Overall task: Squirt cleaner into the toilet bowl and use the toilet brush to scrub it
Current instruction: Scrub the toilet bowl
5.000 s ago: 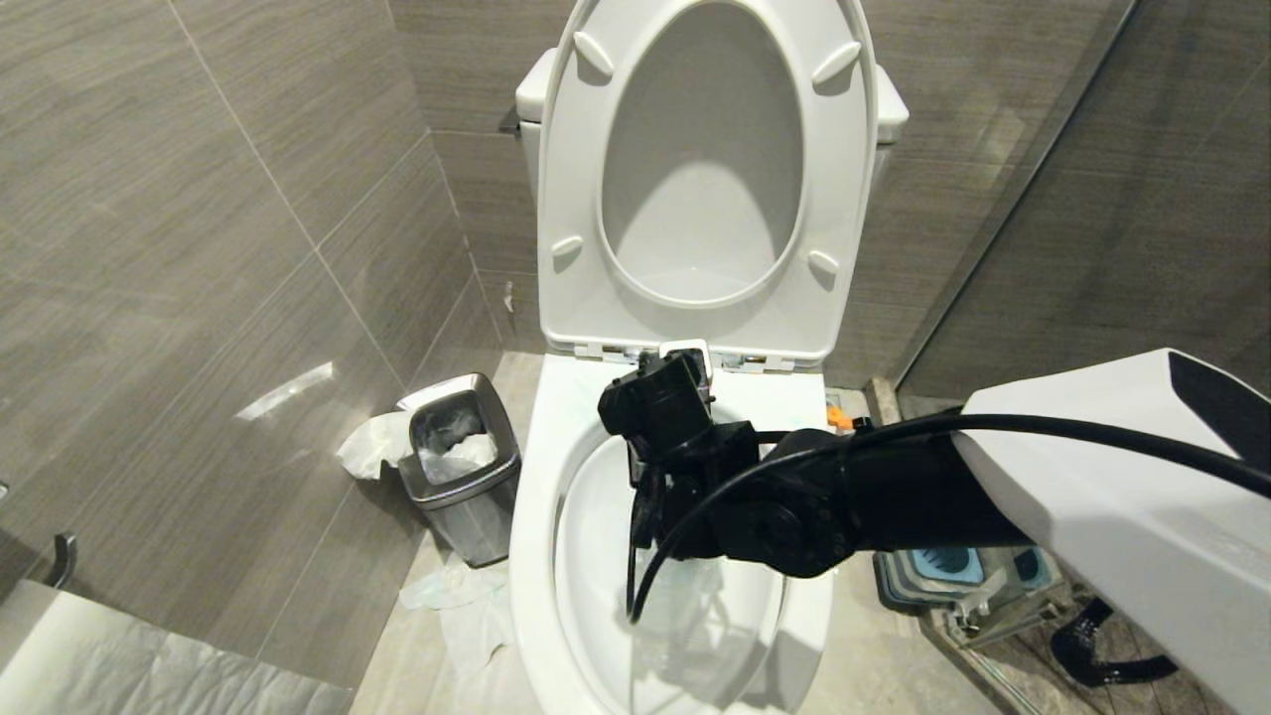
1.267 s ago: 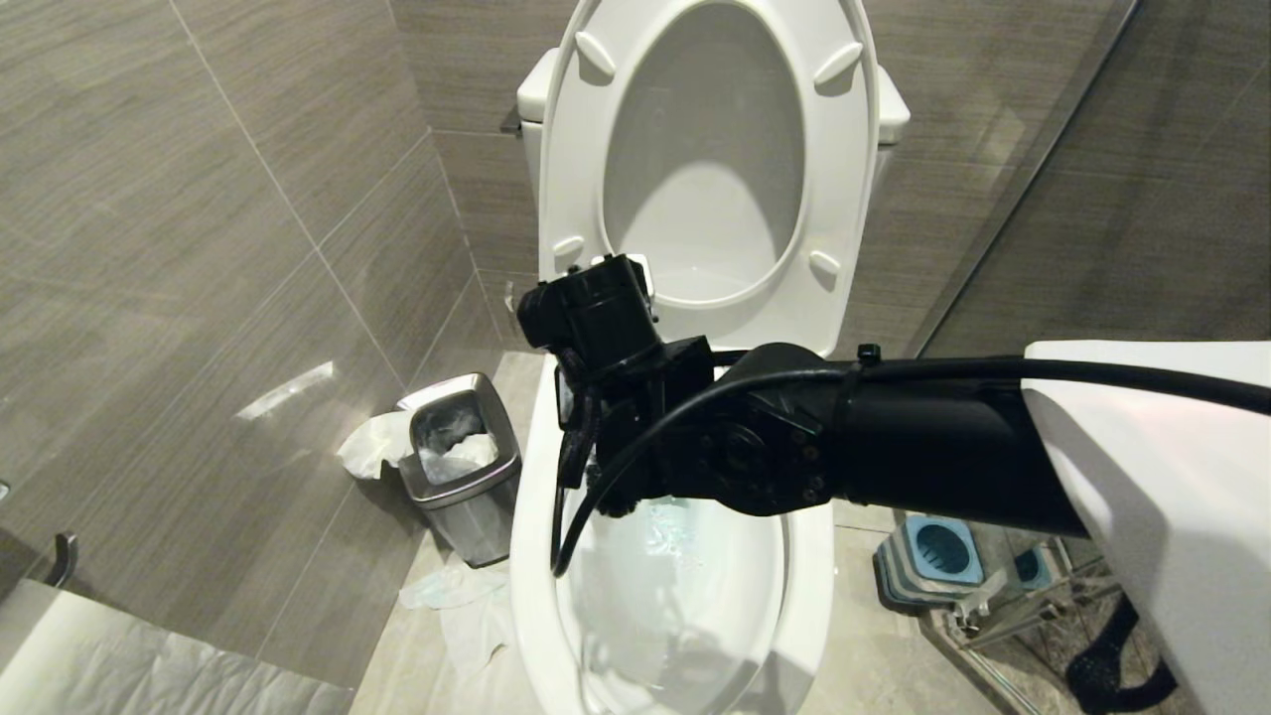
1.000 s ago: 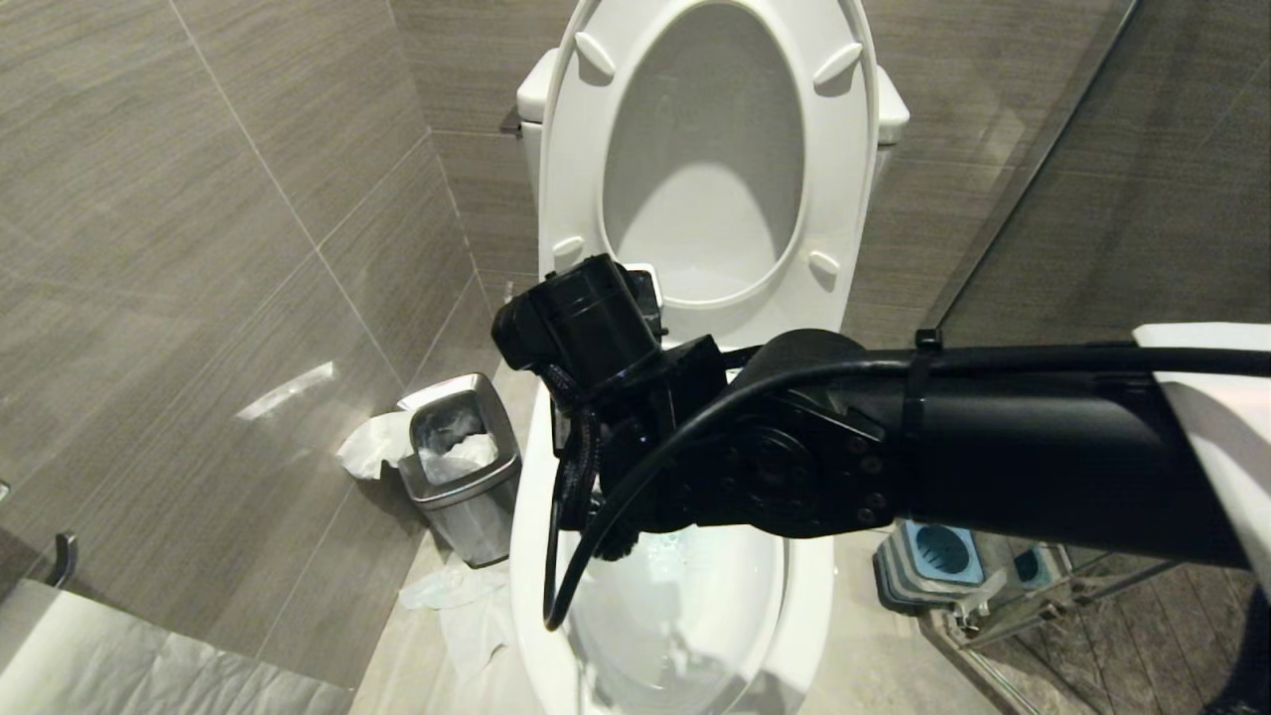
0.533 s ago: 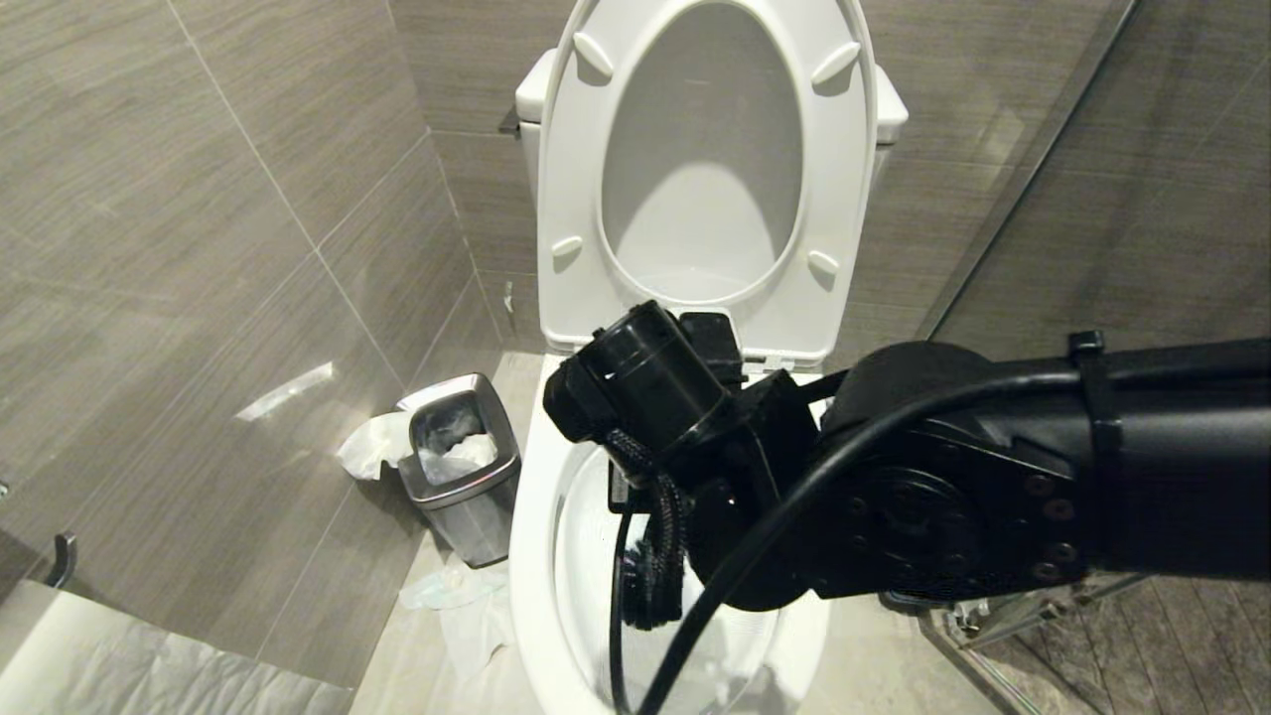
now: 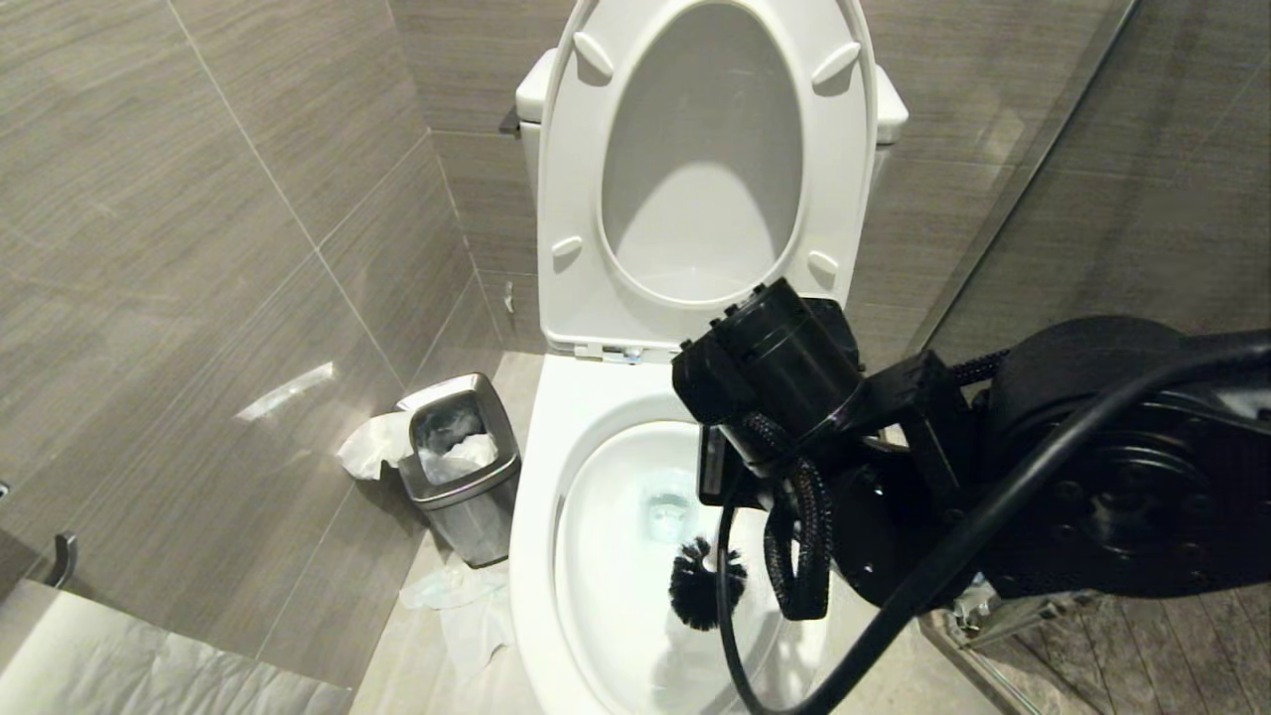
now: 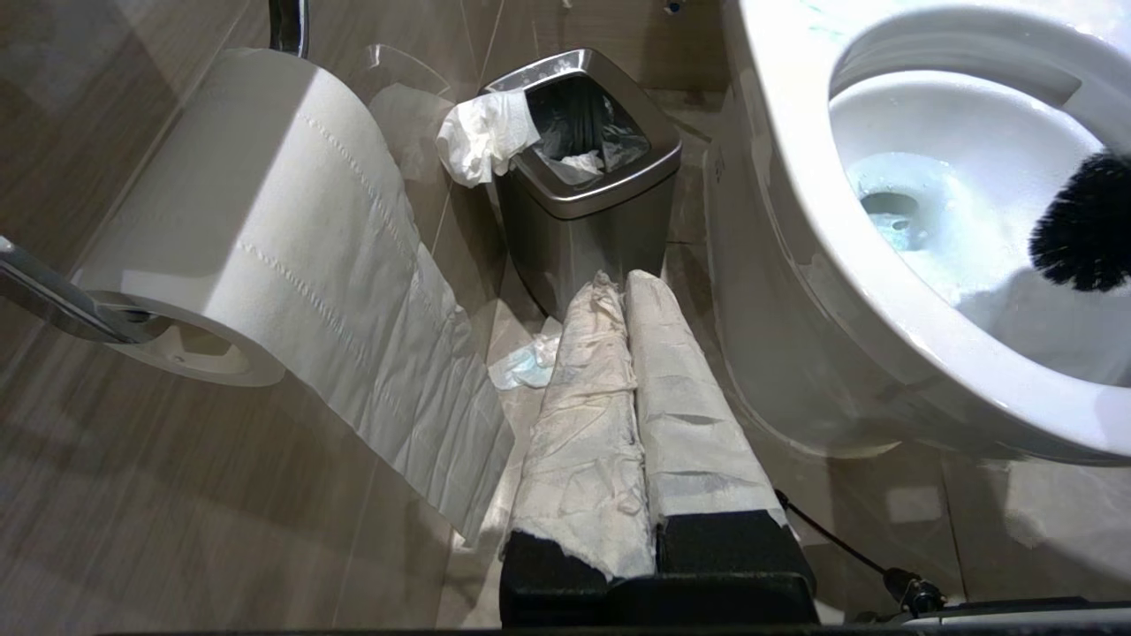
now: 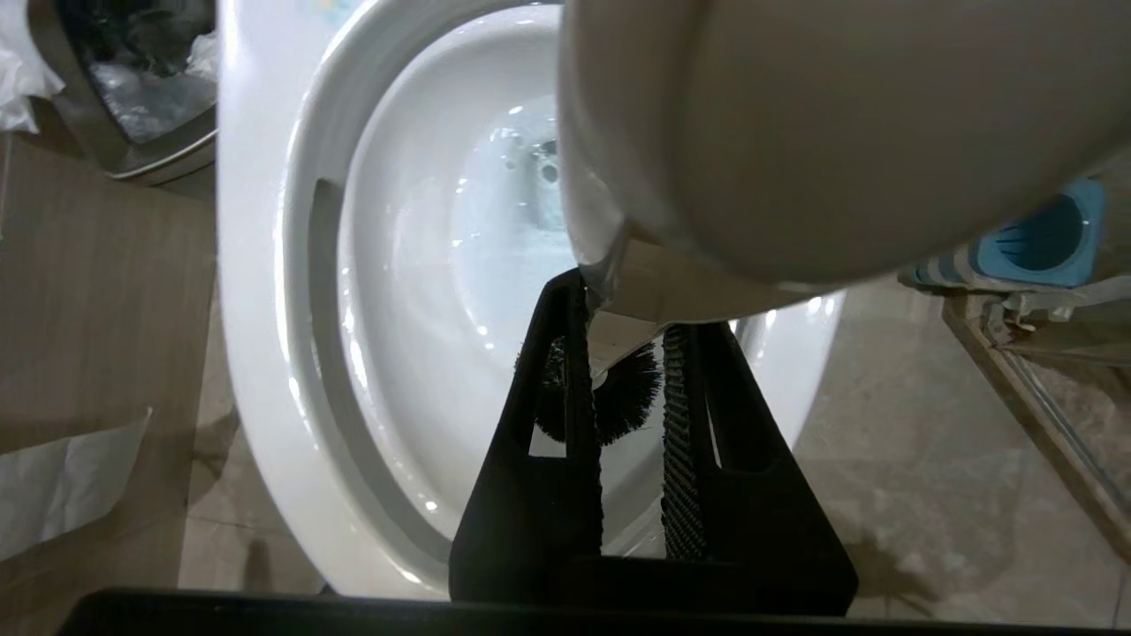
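Gripping the toilet brush [image 5: 707, 584] by its white handle, the right tool [image 7: 629, 442] hangs over the toilet bowl [image 5: 596, 556], fingers pinched on the handle. Black bristle head sits inside the basin, near the pale blue water. Seat raised. Left tool [image 6: 623, 291] parked low beside the bowl, paper-wrapped fingers pressed together, pointing toward the steel bin [image 6: 583, 203].

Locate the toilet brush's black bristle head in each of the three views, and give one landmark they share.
Head view: the bristle head hangs inside the toilet bowl, low in the picture, just left of the right arm.
Left wrist view: bristle head at the right edge, over the basin.
Right wrist view: bristle head shows between the right gripper fingers, partly hidden.
Shared landmark: the steel bin beside the bowl.
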Tool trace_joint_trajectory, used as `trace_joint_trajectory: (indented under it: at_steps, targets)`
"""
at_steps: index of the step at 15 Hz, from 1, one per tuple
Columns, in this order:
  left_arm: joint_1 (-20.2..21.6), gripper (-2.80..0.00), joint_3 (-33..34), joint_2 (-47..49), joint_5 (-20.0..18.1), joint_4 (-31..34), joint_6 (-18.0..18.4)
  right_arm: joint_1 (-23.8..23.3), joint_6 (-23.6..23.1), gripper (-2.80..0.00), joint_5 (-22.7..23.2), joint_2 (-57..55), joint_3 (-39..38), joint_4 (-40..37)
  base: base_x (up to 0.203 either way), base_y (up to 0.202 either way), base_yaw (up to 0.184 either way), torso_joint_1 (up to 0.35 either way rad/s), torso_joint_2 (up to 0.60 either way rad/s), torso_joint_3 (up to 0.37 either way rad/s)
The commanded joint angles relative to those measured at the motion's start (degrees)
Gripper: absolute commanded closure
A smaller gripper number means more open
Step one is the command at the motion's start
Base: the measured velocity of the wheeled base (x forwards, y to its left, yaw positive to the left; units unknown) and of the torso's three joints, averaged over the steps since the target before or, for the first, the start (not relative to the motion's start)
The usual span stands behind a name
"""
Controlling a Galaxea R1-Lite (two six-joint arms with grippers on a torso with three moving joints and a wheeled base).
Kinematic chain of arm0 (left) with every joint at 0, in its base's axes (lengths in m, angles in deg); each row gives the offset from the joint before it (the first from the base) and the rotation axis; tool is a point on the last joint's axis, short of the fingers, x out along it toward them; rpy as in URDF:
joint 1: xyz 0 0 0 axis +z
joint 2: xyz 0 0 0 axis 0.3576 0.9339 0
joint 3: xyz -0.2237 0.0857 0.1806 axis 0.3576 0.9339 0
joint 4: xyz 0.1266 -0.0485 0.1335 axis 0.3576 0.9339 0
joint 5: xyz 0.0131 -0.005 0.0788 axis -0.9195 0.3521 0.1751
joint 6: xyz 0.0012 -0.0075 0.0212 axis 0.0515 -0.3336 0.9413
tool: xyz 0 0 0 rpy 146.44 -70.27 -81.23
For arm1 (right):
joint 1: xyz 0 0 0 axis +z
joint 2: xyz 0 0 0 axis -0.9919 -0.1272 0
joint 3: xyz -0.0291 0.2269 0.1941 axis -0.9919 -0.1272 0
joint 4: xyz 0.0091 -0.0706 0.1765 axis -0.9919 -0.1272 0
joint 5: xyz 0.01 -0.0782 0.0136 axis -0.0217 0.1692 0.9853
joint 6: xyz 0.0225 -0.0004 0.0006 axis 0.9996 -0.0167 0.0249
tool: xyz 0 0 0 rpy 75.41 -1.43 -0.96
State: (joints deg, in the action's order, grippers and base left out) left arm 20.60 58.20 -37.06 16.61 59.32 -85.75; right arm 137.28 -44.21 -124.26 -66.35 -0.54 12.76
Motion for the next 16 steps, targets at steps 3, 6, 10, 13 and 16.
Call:
trace_joint_trajectory:
  at_steps: [3,6,10,13,16]
  targets:
    - [0.00,0.00,0.09,0.05,0.00,0.02,0.01,-2.80,0.29,0.00,-1.68,1.44,-2.66,0.09,0.000,0.000,0.000,0.000,0.00,0.000]
    - [0.00,0.00,0.18,0.05,0.00,0.02,0.01,-5.10,0.30,0.00,-1.74,1.18,-2.59,0.28,0.000,0.000,0.000,0.000,0.00,0.000]
    - [0.00,0.00,0.18,0.05,0.00,0.02,0.01,-5.83,-0.30,0.00,-2.01,-0.96,-1.79,2.53,0.000,0.000,0.000,0.000,0.00,0.000]
    - [0.00,0.00,0.18,0.05,0.00,0.02,0.01,-6.07,-3.58,0.00,-4.17,-3.48,-1.63,8.27,0.000,0.000,0.000,0.000,0.00,0.000]
    - [0.00,0.00,0.18,0.05,0.00,0.02,0.01,-7.09,-7.22,0.00,-4.79,-5.96,-0.89,12.97,0.000,0.000,0.000,0.000,0.00,0.000]
